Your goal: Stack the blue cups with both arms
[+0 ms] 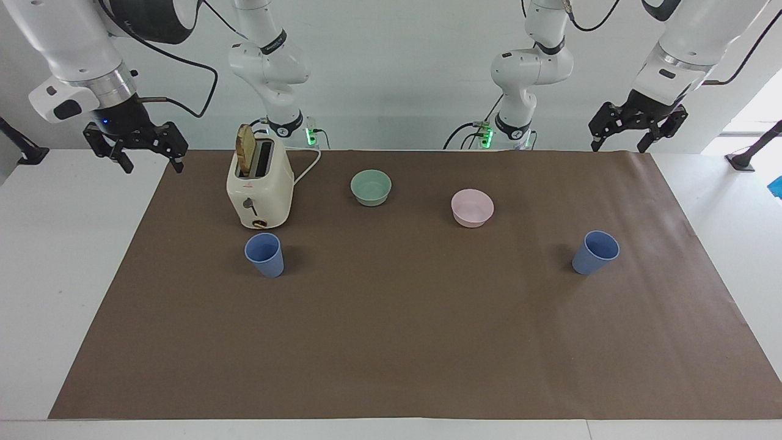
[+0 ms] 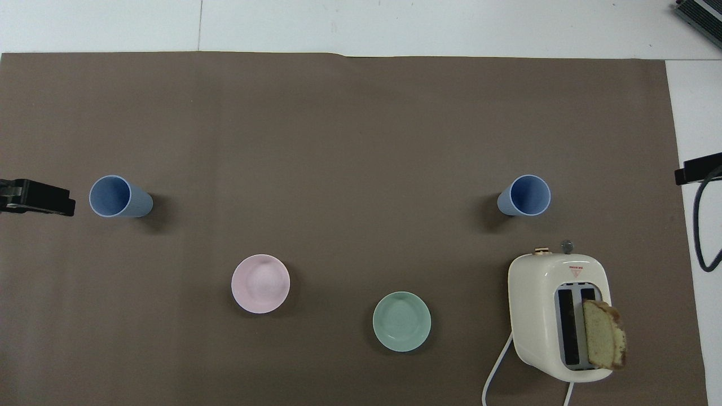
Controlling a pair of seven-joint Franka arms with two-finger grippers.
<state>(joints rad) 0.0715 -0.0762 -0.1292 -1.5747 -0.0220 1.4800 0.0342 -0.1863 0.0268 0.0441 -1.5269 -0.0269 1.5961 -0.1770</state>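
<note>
Two blue cups stand upright and apart on the brown mat. One cup (image 1: 264, 255) (image 2: 524, 195) is toward the right arm's end, just farther from the robots than the toaster. The other cup (image 1: 595, 252) (image 2: 119, 196) is toward the left arm's end. My right gripper (image 1: 151, 165) (image 2: 698, 168) hangs open and empty above the table's edge at its own end. My left gripper (image 1: 618, 146) (image 2: 35, 197) hangs open and empty over the mat's side edge at its end. Neither gripper touches a cup.
A cream toaster (image 1: 259, 189) (image 2: 555, 316) with a bread slice (image 2: 604, 334) sticking out stands toward the right arm's end. A pale green bowl (image 1: 371, 187) (image 2: 401, 321) and a pink bowl (image 1: 472, 207) (image 2: 260, 283) sit mid-table, nearer the robots than the cups. The bases of my two white arms (image 1: 269, 67) stand at the robots' end.
</note>
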